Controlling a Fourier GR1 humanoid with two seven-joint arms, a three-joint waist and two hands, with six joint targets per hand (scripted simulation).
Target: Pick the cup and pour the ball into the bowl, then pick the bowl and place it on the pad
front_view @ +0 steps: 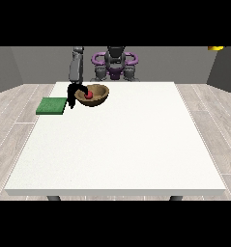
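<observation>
— Bowl (pixel 92 95) first: where does it stand?
— Far back on the table (pixel 117 144), close to the far edge and toward the far corner at the view's left. Going near to far, the whole near half of the white top shows nothing standing on it, and the same holds along the edge at the view's right.
— And the ball?
— A red ball (pixel 88 94) lies inside the brown bowl, a little toward its side at the view's left.
— Where is the hand relative to it?
— The hand at the view's left (pixel 73 93) is right against the bowl's rim on that side, with dark fingers reaching over the rim. It appears to have hold of the rim, though how far the fingers curl is too small to tell surely.
— The arm?
— A grey forearm (pixel 77 65) comes almost straight down from above to that hand.
— And the pad?
— The green pad (pixel 52 106) lies flat at the table's edge at the view's left, just beside the hand, the bowl being on the hand's other side.
— Behind all that?
— The robot's torso (pixel 115 65), beyond the far edge.
</observation>
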